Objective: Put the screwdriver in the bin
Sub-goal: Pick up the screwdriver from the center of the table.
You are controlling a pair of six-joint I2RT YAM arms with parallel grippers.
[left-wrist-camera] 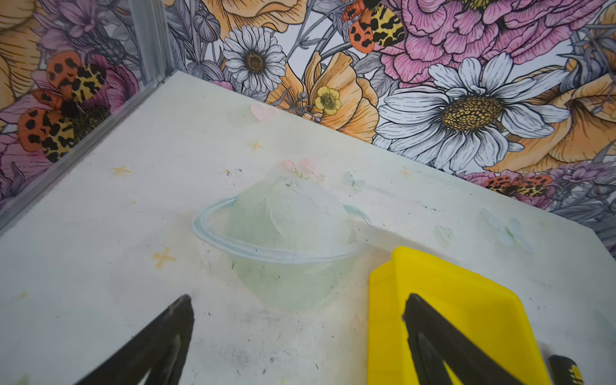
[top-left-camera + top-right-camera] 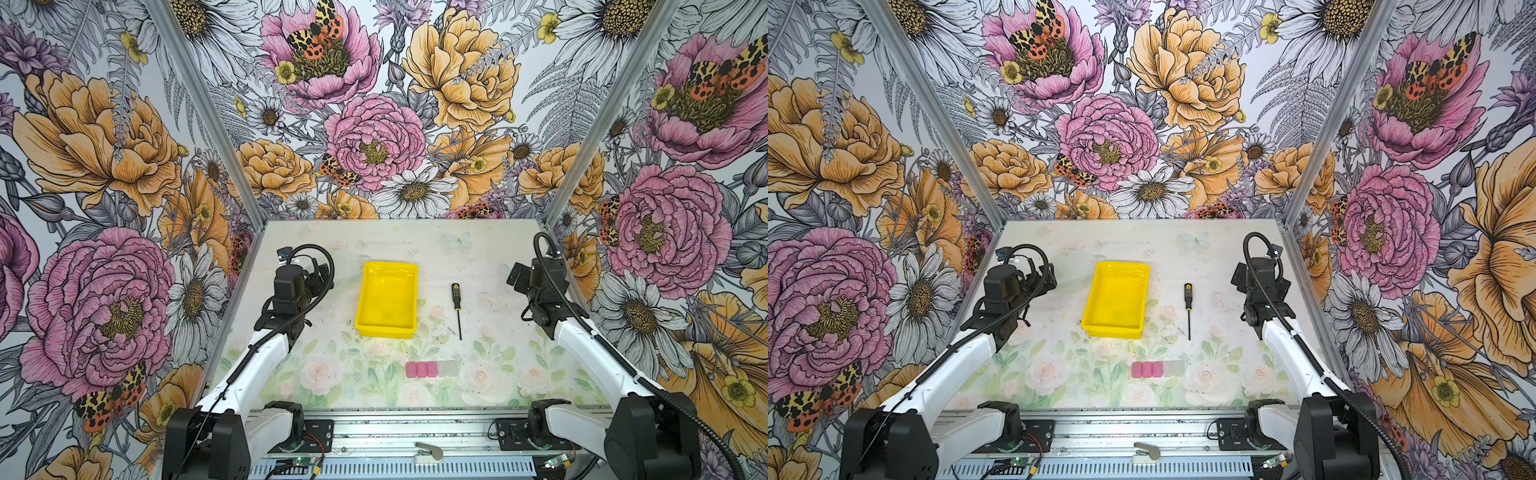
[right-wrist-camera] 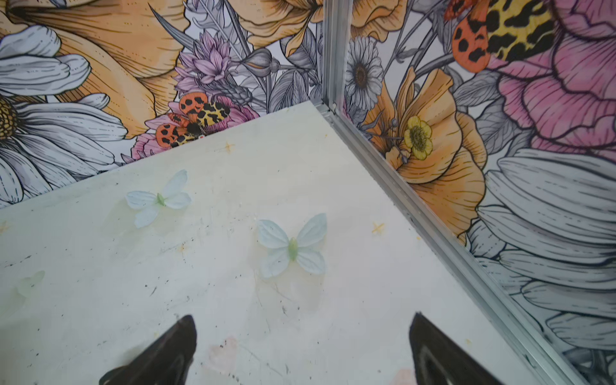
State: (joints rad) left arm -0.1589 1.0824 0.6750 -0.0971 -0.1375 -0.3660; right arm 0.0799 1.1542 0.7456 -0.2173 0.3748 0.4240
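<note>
In both top views the screwdriver (image 2: pixel 457 309) lay flat on the table (image 2: pixel 498 257) between the yellow bin (image 2: pixel 384 331) and the open, empty right gripper (image 2: pixel 516 276), touching neither; light, stiff and slim, it would likely be best pinched across its dotted black handle, not the thin shaft. The left wrist view showed the left gripper (image 1: pixel 299 298) spread open near the bin's corner, the handle's tip just showing beyond. The right wrist view showed wide-set jaws above the table, the end of the screwdriver's handle just showing by the left one.
</note>
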